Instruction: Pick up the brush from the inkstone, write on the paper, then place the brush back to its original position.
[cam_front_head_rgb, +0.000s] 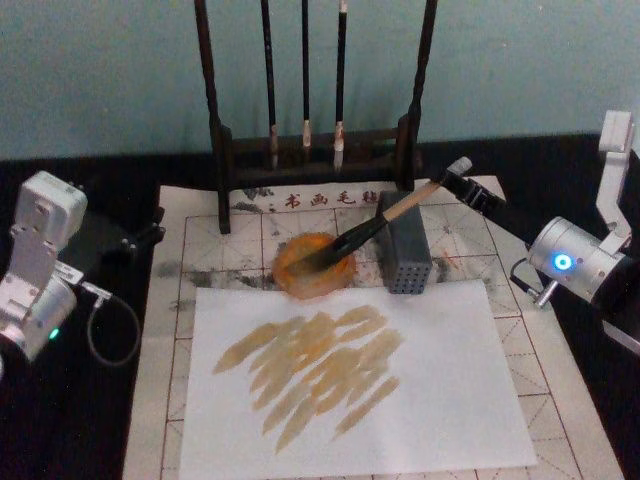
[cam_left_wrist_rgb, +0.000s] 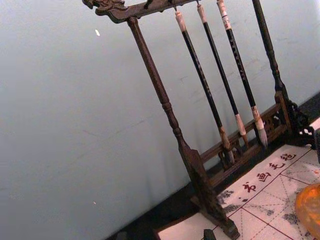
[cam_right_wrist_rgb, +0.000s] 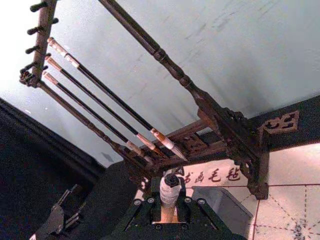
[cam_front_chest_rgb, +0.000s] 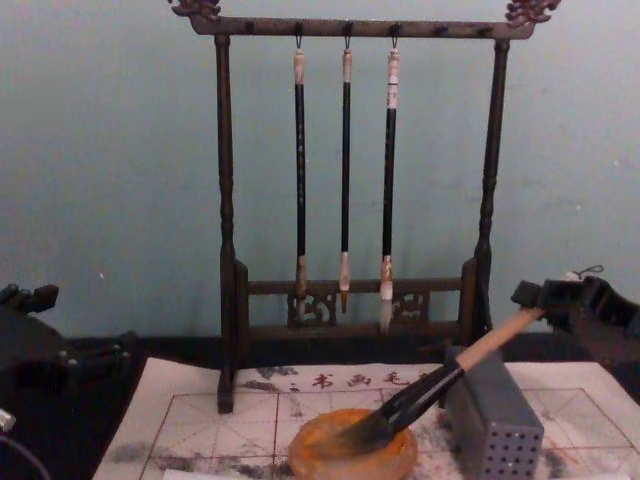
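Right gripper (cam_front_head_rgb: 452, 183): jaws closed narrow on the upper, whitish end of the brush (cam_front_head_rgb: 380, 228). In the right wrist view the handle sits pinched between the two fingers. The brush lies tilted. Its high end is in the gripper, and its tan handle crosses the top edge of the grey block (cam_front_head_rgb: 403, 255). Its black bristles are down in the inkstone (cam_front_head_rgb: 315, 265), touching the dish. The inkstone is just beside the block, on the robot's left of it. Both stand on the paper (cam_front_head_rgb: 165, 400) near its far edge, below the row of printed characters. A white sheet (cam_front_head_rgb: 440, 400) with tan strokes lies on the paper, nearer the robot. Its far edge is close to the inkstone. Behind these stands a dark wooden rack (cam_front_head_rgb: 213, 100) with three thin brushes (cam_front_head_rgb: 305, 70) hanging from it. Left gripper (cam_front_head_rgb: 148, 235): idle off the paper's left edge, well apart from the brush. Its jaws stand wide open.
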